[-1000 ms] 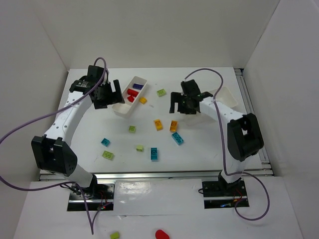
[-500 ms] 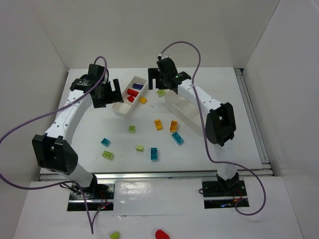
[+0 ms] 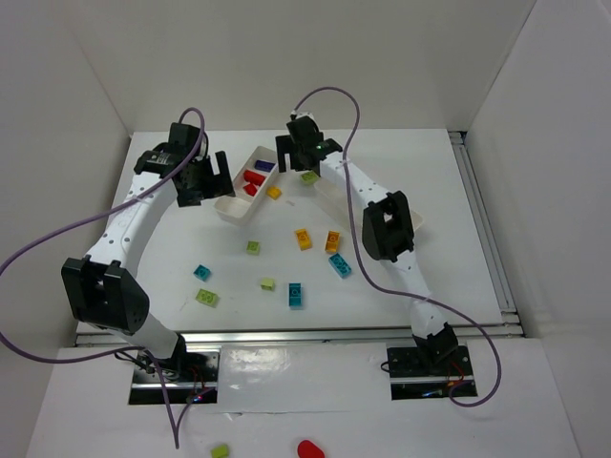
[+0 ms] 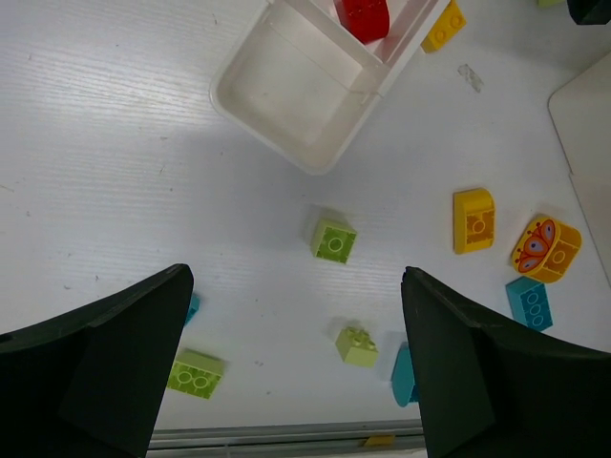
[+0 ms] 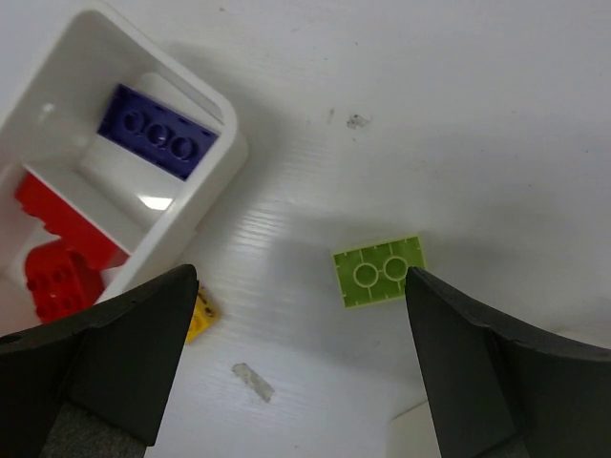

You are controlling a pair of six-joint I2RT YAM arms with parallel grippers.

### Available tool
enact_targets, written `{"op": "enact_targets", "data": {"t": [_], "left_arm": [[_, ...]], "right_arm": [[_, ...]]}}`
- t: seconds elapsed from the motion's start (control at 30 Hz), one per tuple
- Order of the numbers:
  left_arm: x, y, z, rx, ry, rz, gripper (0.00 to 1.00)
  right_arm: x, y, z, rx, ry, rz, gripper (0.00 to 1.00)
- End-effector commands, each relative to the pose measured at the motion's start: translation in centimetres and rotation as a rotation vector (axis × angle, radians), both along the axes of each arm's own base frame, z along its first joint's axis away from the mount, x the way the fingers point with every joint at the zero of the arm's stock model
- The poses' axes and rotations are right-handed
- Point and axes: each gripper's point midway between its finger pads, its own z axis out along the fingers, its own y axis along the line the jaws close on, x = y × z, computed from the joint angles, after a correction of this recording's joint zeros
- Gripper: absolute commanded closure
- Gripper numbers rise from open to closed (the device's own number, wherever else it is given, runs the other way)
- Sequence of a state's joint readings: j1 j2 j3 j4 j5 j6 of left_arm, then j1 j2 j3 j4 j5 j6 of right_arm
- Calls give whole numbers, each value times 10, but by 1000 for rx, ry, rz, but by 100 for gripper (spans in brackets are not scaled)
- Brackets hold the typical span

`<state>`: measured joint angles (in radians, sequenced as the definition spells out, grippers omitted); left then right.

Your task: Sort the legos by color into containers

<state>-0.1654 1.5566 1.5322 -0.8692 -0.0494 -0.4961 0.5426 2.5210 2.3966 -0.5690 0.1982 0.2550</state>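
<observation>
My right gripper [image 3: 298, 157] is open and empty, above a lime green lego [image 5: 380, 271] lying flat beside the left container [image 3: 232, 208]. That container holds a purple lego [image 5: 158, 143] in its far compartment and red legos [image 5: 57, 277] in the middle one; its near compartment [image 4: 296, 95] is bare. My left gripper [image 3: 205, 176] is open and empty, left of this container. Loose legos lie on the table: yellow [image 3: 303, 239], orange [image 3: 332, 241], cyan [image 3: 340, 265], cyan [image 3: 296, 295], lime [image 3: 253, 247]. The second container [image 3: 336, 202] lies partly under my right arm.
An orange-yellow lego [image 3: 274, 192] lies against the left container. More lime legos [image 3: 206, 298] and a cyan one [image 3: 202, 273] lie near the front left. White walls enclose the table. A lime piece [image 3: 220, 450] and a red piece [image 3: 307, 447] lie off the table in front.
My right arm has swung from over the right container to the far left, and its gripper now hovers over the lime lego by the left container. The left arm has not moved.
</observation>
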Motion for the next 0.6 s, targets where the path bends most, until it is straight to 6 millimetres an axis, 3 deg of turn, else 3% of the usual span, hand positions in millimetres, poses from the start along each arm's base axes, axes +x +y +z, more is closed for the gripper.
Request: {"op": "enact_targets", "data": {"t": [0.0,0.07,0.13,0.17,0.2,0.23,0.27,0.3,0.33,0.4,0.43,0.47,0.5,0.53,0.57], "left_arm": [[4,3,9,28,-27,-9,1],[3,3,5,30,-18,-9,1],[2,1,5,21,-16,-15,1],[0,0,2,16,-5,-20,1],[0,0,2,16,-5,-21,1],[-5,1,-10,21,27,-21,1],[-8,1,-16,23,44,-21,1],[-12,7,-17,46,43,-6,1],[-16,9,-21,50,54,17,1],[-42,20,-38,81,129,67,1],[-50,28,-43,90,148,122,2],[-66,30,-59,94,194,133,5],[-75,31,-55,84,178,144,5],[-84,32,-59,73,187,168,6],[-99,34,-73,74,224,181,6]], "right_arm": [[17,-8,34,-2,-89,-1,4],[18,-13,24,-39,-84,-7,4],[20,-13,48,-28,-138,2,4],[13,-16,39,-41,-122,18,4],[1,-6,82,-10,-195,66,4],[0,0,106,18,-267,78,4],[-15,2,94,15,-241,104,2],[-28,13,110,27,-269,142,2],[-43,17,143,69,-310,176,2],[-73,30,135,56,-273,224,2],[-87,28,151,61,-287,229,2],[-101,31,147,53,-270,248,2],[-126,37,119,19,-207,288,2],[-142,33,131,35,-214,295,2],[-156,33,121,28,-184,308,2]]}}
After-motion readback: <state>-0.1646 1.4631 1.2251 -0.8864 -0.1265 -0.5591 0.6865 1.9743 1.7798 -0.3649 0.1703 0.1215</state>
